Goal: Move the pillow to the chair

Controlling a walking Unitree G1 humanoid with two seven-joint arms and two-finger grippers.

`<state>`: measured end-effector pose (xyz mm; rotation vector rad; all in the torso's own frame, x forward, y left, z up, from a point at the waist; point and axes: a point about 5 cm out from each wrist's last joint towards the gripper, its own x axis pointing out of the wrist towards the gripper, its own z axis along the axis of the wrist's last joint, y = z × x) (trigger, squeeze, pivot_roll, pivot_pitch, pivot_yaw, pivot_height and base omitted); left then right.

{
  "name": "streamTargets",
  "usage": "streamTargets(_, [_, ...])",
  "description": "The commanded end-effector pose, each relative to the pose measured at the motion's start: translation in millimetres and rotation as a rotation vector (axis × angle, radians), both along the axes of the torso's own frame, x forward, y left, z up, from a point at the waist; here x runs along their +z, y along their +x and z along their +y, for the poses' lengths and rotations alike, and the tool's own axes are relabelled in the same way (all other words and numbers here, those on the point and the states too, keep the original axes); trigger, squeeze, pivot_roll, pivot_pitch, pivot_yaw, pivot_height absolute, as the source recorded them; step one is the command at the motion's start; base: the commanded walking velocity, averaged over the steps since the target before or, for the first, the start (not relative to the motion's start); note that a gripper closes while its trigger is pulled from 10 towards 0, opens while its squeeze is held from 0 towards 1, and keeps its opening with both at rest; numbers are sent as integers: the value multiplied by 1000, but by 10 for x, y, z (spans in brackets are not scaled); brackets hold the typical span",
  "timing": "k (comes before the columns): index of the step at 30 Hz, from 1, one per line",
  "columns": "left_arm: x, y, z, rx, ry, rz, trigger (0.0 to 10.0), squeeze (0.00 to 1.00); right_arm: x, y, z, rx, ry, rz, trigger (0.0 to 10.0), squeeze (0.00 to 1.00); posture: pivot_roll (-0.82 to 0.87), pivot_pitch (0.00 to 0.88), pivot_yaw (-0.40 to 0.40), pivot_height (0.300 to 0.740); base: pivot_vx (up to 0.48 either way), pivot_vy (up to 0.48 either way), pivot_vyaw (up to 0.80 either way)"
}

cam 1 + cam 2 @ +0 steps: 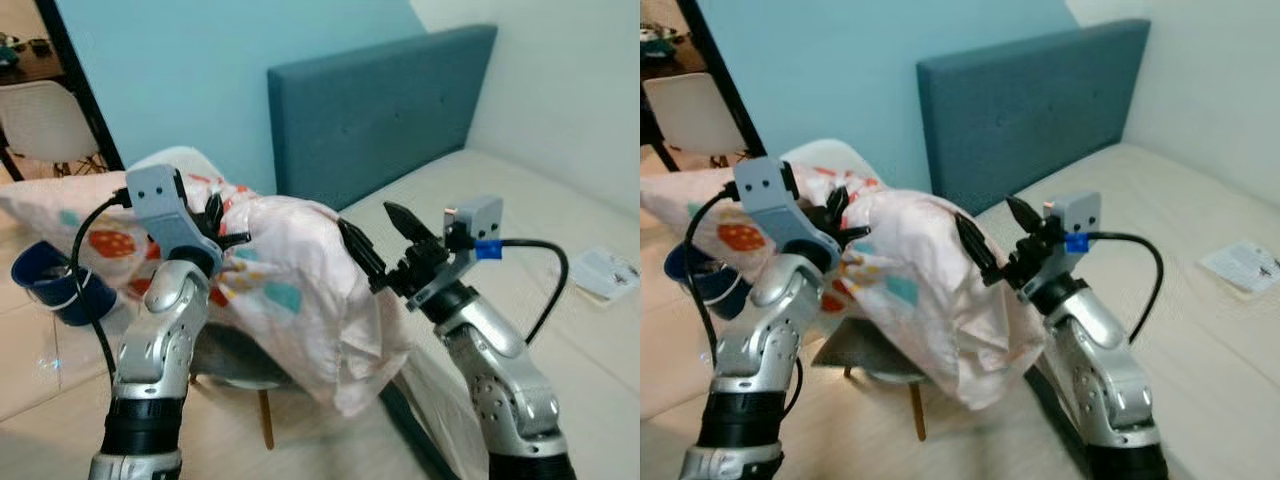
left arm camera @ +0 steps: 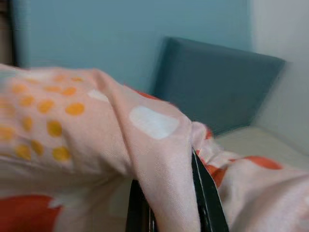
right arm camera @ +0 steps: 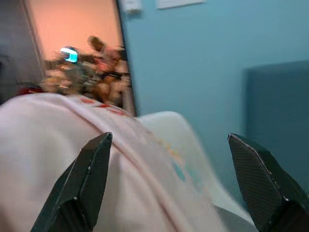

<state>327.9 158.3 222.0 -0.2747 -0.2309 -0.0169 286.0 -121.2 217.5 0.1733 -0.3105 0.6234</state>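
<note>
1. The pillow point(image 1: 290, 290) hangs over the chair point(image 1: 235, 368), beside the bed point(image 1: 520, 200).
2. The left pincer point(image 1: 222, 232) is shut tight on the pillow's cloth, at the pillow's 10 o'clock side.
3. The right pincer point(image 1: 382, 245) is wide open at the pillow's 3 o'clock edge, gripping nothing.
4. The chair seat sits right under the pillow, at 6 o'clock, so I think the left pincer only needs to lower it and let go.

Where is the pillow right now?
The pillow is draped over the chair beside the bed, pinched by the left end effector.
</note>
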Motion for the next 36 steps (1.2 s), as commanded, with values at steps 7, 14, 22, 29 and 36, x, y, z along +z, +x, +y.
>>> streamTargets(7, [167, -36, 13, 38, 20, -94, 10000, 0, -51, -4, 4, 11, -7, 24, 10000, 0, -69, 25, 10, 740, 0, 0, 800])
streamTargets(14, [152, -30, -12, 42, 21, -85, 10000, 0, -63, -4, 3, 11, -6, 29, 10000, 0, -68, 23, 9, 740, 0, 0, 800])
streamTargets(22, [125, -13, -68, 28, 23, -73, 10000, 0, -102, -6, -14, 5, -9, 42, 10000, 0, -70, 22, 11, 740, 0, 0, 800])
streamTargets(29, [99, -12, -96, 2, 24, -61, 10000, 0, -130, 6, -49, -11, -13, 51, 10000, 0, -67, 22, 13, 740, 0, 0, 800])
streamTargets(36, [87, -5, -105, -5, 28, -56, 10000, 0, -132, 14, -58, -18, -13, 52, 10000, 0, -67, 24, 15, 740, 0, 0, 800])
